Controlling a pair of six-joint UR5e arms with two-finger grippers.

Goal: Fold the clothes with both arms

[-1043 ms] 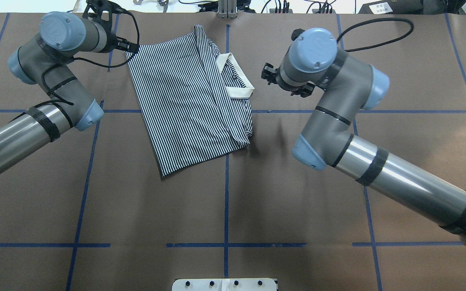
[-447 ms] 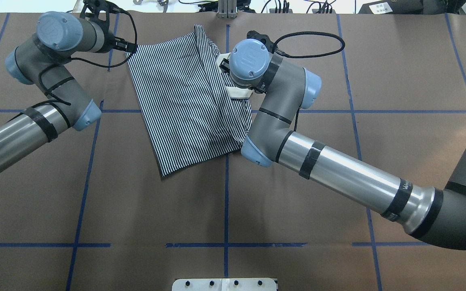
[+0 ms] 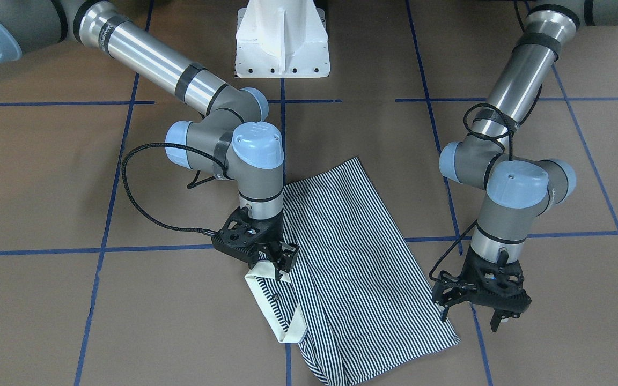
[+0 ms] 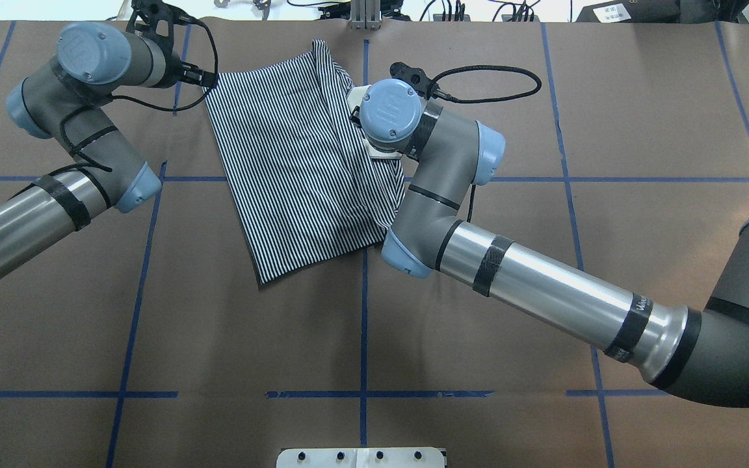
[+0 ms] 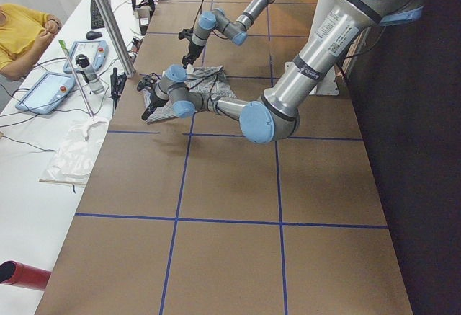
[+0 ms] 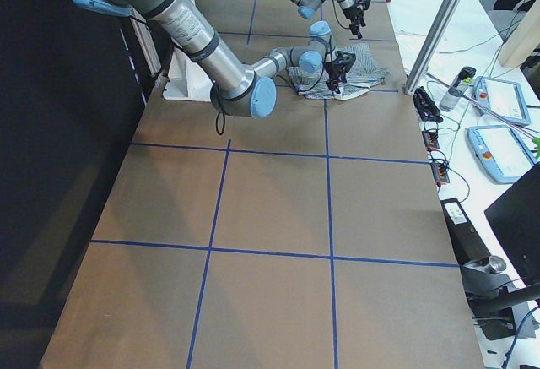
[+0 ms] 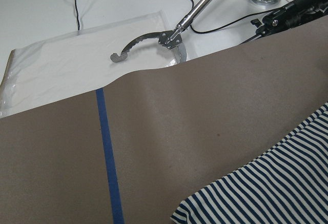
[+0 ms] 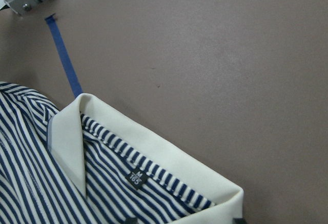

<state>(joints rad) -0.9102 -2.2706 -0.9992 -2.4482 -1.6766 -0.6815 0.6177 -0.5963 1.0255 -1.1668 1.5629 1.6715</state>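
Tabletop of brown paper [image 4: 153,325], ruled into squares by blue tape lines [image 4: 363,325], carries everything here. Reaching across it from either side are the two silver-grey jointed arms with light blue joint caps: the right arm [image 4: 543,292] stretches in long and low, and the left arm [image 4: 23,221] bends back on itself at the far left.

Between them, at the far middle of the table and across the centre tape line, lies the navy-and-white striped polo shirt [image 4: 283,162]. It is flat and roughly rectangular, its collar end towards the robot's right and its plain end towards the left. Each arm stands at one end, probably so both ends can be lifted together for a fold.

The black two-fingered right gripper [image 3: 279,264] points down at the cream collar [image 8: 154,152]. The wrist view shows its dark tips spread to either side of the collar's edge, so it is released and not yet pinching. The black left gripper [image 3: 470,316] hangs just beside the shirt's far-left corner, fingers apart and holding nothing.

From overhead the right wrist hides most of the collar. The left wrist view shows only a striped corner and no fingers. No chest logo can be made out. The small dark size label [image 8: 134,177] inside the neck reads M 165.
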